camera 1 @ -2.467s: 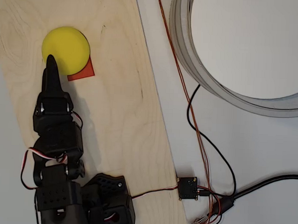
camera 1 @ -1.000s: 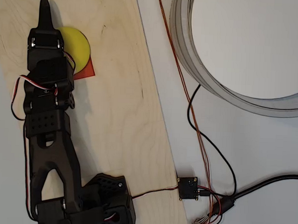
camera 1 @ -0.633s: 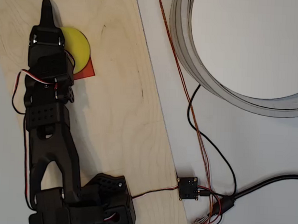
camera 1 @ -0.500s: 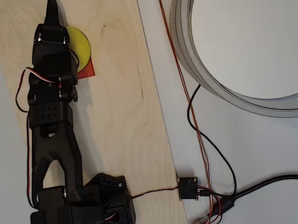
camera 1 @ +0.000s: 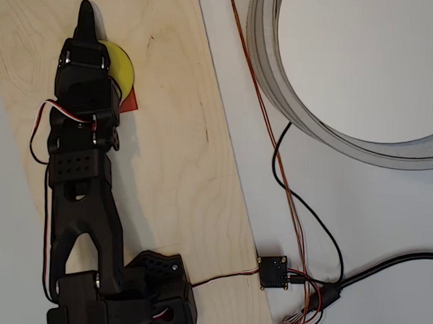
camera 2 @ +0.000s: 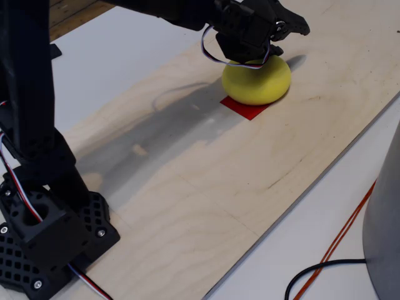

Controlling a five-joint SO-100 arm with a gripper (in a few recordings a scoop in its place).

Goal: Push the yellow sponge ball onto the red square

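Since approx. 0.5 s ago your arm has swung a little rightward in the overhead view, covering more of the ball; the ball has shifted slightly right, the square sits where it was.

Near to far, fixed view: arm base at near left on the plywood board, w/ black and orange cables on the white table at near right. Farther on, the red square lies flat on the board, partly under the yellow sponge ball, which overlaps its far edge. Your gripper hangs above the ball's far top; fingers are part open, holding nothing.

Overhead view: gripper tip pokes past the ball; only the ball's right edge and a corner of the square show beside the arm.
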